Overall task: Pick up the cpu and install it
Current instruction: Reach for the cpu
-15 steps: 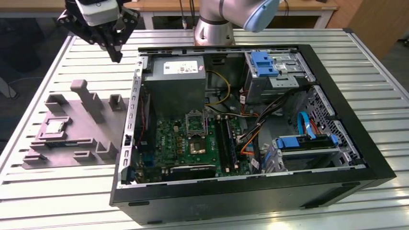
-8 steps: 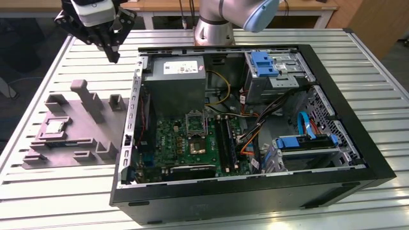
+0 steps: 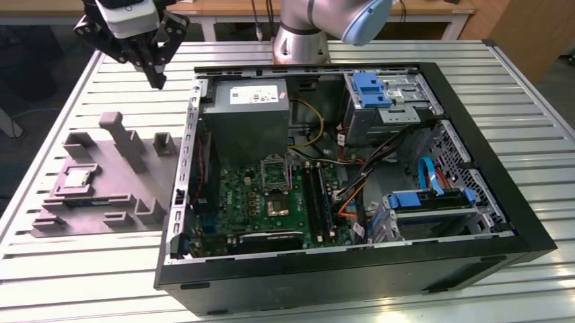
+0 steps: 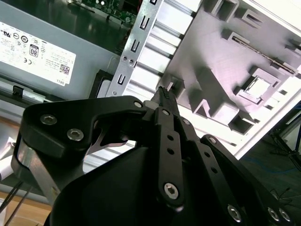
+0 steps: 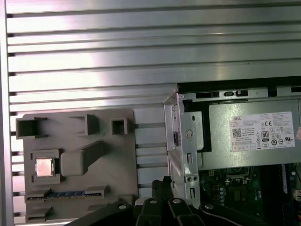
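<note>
My gripper (image 3: 160,82): black, two-fingered, clenched tip to tip with nothing between the fingers. It hangs in the air outside the open black computer case (image 3: 314,276), off the case's far corner at the exterior view's left. In both wrist views the tips (image 4: 163,92) (image 5: 162,182) sit close by the case's perforated metal edge.

Cpu (image 3: 77,177): a small flat square chip with a pale silver-grey top. It lies outside the case, at the exterior view's left of it, well apart from my gripper and untouched. In both wrist views (image 4: 257,87) (image 5: 44,167) it rests flat in a square pocket.

Holder: a grey moulded plastic fixture plate (image 3: 117,195) with raised blocks and recesses. It lies on the table just beside the case's wall at the exterior view's left; the cpu's pocket is on the side of the plate away from the case. It also appears in both wrist views (image 4: 221,56) (image 5: 80,141).

Table: slatted aluminium top (image 3: 90,282), carrying the case and the fixture plate.

Inside the case, far corner: a big grey metal box with a white label (image 3: 244,108), the part of the case nearest my gripper.

Inside the case, floor: a green motherboard (image 3: 269,195), on the near side of the grey box.

Socket: a rectangular silver frame with a dark centre (image 3: 272,164), on the motherboard close to the grey box. No chip lies in it.

Inside the case, exterior view's right half: two blue plastic drive brackets, one far (image 3: 370,91), one near (image 3: 422,198).
</note>
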